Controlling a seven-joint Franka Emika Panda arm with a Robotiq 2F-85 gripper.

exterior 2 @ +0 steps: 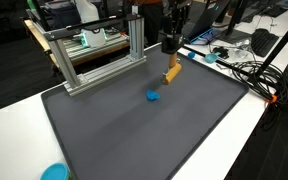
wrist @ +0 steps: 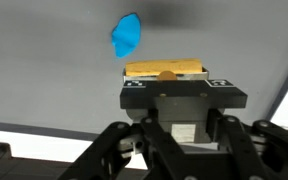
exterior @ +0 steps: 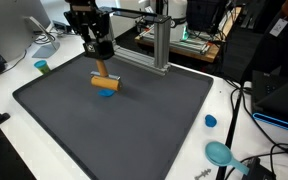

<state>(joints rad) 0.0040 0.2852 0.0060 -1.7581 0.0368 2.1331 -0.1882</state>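
Observation:
My gripper (exterior: 101,60) is shut on a tan wooden roller (exterior: 105,81) and holds it well above the dark grey mat (exterior: 134,130). A small blue object (exterior: 107,92) lies on the mat right under and beside the roller. In an exterior view the roller (exterior 2: 171,71) hangs tilted below the gripper (exterior 2: 170,48), with the blue object (exterior 2: 153,96) a little apart from it on the mat (exterior 2: 164,130). In the wrist view the roller (wrist: 165,70) sits across the fingertips of the gripper (wrist: 166,80), and the blue object (wrist: 127,36) lies beyond it on the mat.
An aluminium frame (exterior: 154,45) stands at the mat's back edge, also in an exterior view (exterior 2: 94,50). A blue cap (exterior: 210,121), a teal scoop (exterior: 220,152) and a teal cup (exterior: 42,67) lie on the white table. Cables (exterior 2: 249,70) run along one side.

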